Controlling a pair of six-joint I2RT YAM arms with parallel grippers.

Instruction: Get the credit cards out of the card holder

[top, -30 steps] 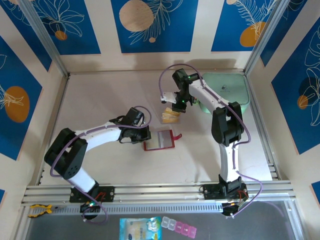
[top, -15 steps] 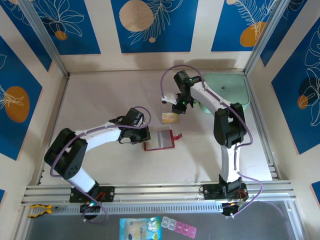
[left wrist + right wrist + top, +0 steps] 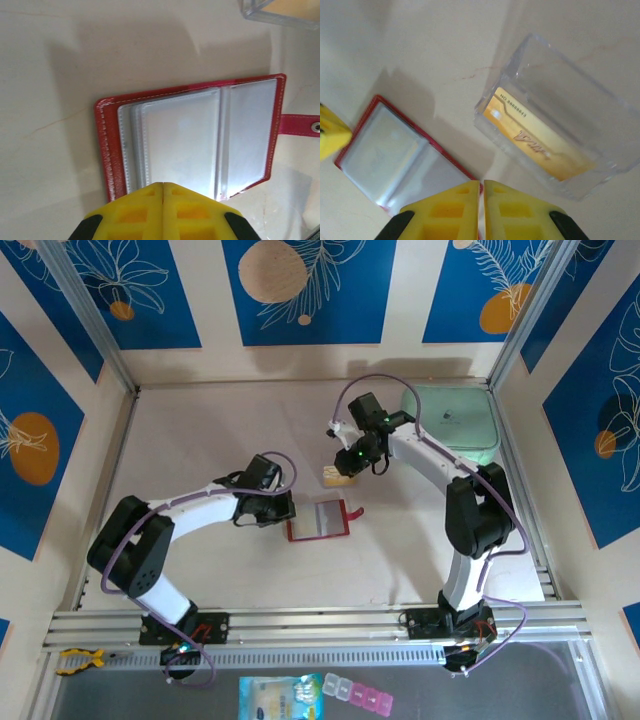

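Pale beige table (image 3: 200, 440) inside a frame of blue patterned panels, with a mint green case (image 3: 450, 425) at upper right. At centre of the top view the red card holder (image 3: 318, 519) lies open and flat, its snap tab (image 3: 300, 125) pointing right. Its clear pockets look empty, though their glare makes this uncertain.

Just above the holder stands a clear plastic box (image 3: 338, 477), apart from it. A tan-gold credit card (image 3: 540, 145) lies flat inside the box.

A second ago this card sat tilted under the right gripper (image 3: 481, 197). It has since settled in the box, and the gripper has shifted toward the lower left, its pads slightly apart with nothing between them.

The left gripper (image 3: 163, 197) is at the holder's left edge, pads pressed together. Whether they nip the cover cannot be told.

By this evidence the card has not yet been removed from the box.
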